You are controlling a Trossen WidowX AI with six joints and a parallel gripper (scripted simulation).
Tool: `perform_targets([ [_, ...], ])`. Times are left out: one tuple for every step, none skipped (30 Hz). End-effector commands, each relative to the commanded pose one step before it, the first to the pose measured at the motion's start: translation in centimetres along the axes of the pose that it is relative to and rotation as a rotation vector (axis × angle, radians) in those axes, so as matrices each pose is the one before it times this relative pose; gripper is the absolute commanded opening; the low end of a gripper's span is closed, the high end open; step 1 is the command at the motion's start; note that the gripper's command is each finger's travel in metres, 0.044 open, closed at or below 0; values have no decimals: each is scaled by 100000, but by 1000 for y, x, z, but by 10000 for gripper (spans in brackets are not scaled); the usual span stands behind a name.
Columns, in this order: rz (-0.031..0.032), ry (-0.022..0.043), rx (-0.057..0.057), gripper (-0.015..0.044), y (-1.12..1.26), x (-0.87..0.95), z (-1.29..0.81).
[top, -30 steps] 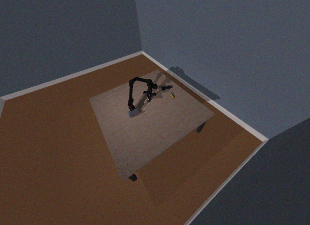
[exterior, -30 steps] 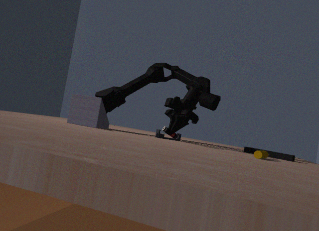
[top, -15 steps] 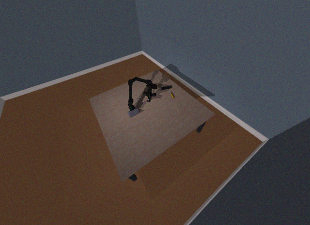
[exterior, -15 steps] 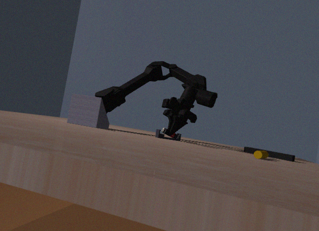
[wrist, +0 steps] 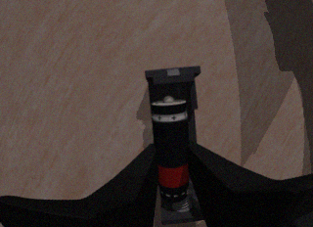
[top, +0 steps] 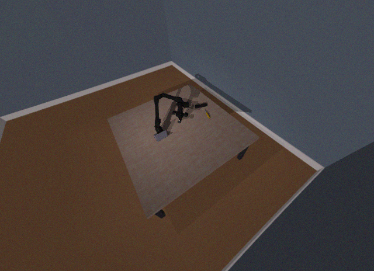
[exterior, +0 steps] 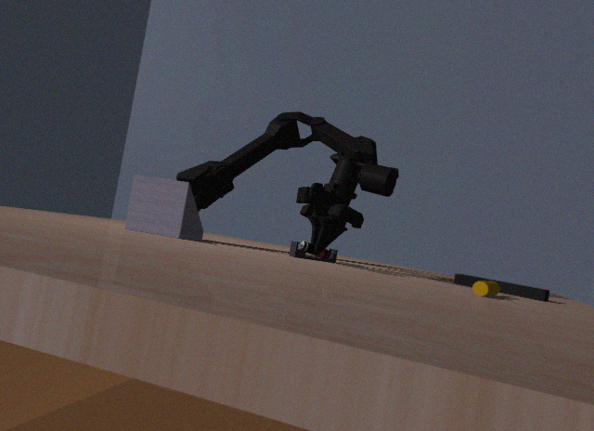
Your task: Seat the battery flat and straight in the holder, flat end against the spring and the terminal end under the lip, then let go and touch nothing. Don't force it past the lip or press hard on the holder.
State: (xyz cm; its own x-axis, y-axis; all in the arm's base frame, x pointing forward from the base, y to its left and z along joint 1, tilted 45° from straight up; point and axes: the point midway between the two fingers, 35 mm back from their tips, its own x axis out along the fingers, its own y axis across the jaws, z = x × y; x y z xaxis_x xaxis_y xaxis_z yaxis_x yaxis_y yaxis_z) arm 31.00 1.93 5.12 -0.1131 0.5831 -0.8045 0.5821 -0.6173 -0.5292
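The battery, black with a red band and a white ring, lies lengthwise over the dark holder. Its terminal end points at the lipped end wall, with a visible gap before it in the wrist view. Its flat end is by the coil spring. In the exterior view it sits low between the end walls, terminal end slightly raised. My gripper is shut on the battery, one finger on each side. The fingers hide part of the holder's side walls and the battery's middle in the exterior view.
A black bar and a yellow cylinder lie on the table, away from the holder. A pale block stands at the arm's base.
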Motion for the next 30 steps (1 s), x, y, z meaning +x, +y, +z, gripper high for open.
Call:
perform_targets([
  [19,3450,-882,61,-173,73,-373],
  [10,596,-23,61,-5,13,23],
  [10,595,-25,61,-5,13,23],
  [15,583,-27,61,-6,16,22],
  [15,583,-29,61,-6,16,22],
  [15,582,-30,61,-7,15,23],
  [16,581,-31,61,-7,15,23],
  [16,581,-33,61,-7,15,23],
  [16,581,-34,61,-8,14,23],
  [30,589,-27,61,-7,14,23],
  [30,590,-29,61,-7,14,23],
  [30,589,-30,61,-8,13,23],
  [34,584,-25,61,-7,13,23],
  [34,583,-26,61,-7,12,23],
  [34,583,-28,61,-7,12,23],
  [38,582,-21,61,-6,12,22],
  [37,582,-22,61,-7,11,23],
  [37,581,-24,61,-7,11,23],
  [37,581,-25,61,-7,11,23],
  [37,581,-27,61,-8,10,23],
  [37,580,-28,61,-8,10,23],
  [43,579,-18,61,-5,9,21],
  [43,579,-19,61,-6,9,22],
  [43,579,-21,61,-6,9,22],
  [46,574,-19,61,-5,8,21],
  [45,576,-21,61,-5,8,21],
  [45,575,-22,61,-6,8,21],
  [47,605,-21,61,-5,8,22],
  [47,608,-23,61,-5,7,22],
  [47,607,-25,61,-6,7,22],
])
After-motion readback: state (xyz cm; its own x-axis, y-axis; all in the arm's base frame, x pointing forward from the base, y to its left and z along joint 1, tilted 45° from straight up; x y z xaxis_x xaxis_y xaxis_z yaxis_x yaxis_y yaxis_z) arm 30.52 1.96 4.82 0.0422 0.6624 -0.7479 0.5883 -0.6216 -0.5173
